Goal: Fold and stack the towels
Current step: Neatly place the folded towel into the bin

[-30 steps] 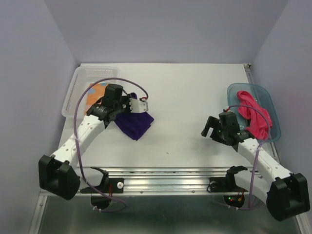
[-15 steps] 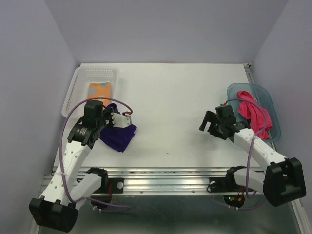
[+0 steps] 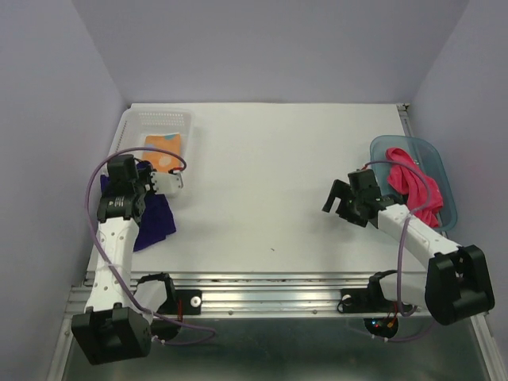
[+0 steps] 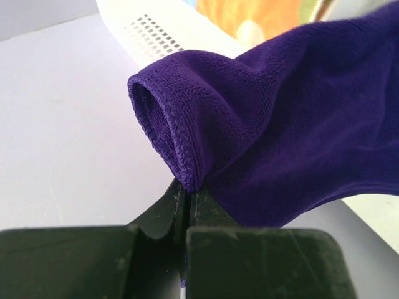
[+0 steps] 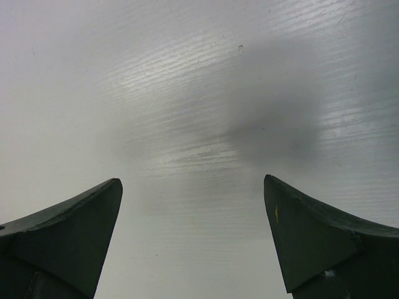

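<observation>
A clear plastic basket [image 3: 159,119] sits at the far-left corner of the counter [image 3: 278,159], while a teal translucent tub [image 3: 436,163] lies along the counter's right edge, well apart from it.

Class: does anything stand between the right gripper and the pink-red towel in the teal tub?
Only the wall of the teal tub: the pink-red towel lies inside it. The right gripper, open, points away over bare table; nothing else visible stands between them.

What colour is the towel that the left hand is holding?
Dark purple. The towel shows best in the left wrist view, pinched in the left hand.
</observation>
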You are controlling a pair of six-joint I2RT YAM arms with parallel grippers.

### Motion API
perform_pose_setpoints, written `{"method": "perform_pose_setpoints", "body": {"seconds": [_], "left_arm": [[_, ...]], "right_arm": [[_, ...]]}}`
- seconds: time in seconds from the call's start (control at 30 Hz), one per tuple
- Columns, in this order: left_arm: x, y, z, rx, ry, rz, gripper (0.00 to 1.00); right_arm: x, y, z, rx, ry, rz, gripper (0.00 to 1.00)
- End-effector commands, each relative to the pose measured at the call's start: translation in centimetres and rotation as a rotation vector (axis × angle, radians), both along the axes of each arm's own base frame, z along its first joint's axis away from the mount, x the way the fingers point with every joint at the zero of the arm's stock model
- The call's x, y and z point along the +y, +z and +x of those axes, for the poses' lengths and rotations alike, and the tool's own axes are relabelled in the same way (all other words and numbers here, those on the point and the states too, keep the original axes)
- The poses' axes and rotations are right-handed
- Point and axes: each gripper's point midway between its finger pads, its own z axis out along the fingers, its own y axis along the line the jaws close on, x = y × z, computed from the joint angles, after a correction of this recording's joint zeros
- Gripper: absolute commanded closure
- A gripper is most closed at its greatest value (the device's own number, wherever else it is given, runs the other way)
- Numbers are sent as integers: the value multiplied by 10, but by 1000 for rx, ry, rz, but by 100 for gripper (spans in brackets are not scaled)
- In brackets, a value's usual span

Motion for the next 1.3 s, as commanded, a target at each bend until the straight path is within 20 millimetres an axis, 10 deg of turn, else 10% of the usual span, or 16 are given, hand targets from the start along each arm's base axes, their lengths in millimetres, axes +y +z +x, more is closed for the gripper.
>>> {"method": "perform_pose_setpoints", "body": {"seconds": [0.0,0.53,1.27], "left_arm": [[5,62,32,-183,-43,54,100],[-20,108,85,-297,-205,-9,100],[-4,30,189,-127,-229,6,100]], "right_arm": [[7,27,28,-103,6,26,0],[10,39,37,-140,-12,48,0],[24,15,78,-80,-14,53,0]]}}
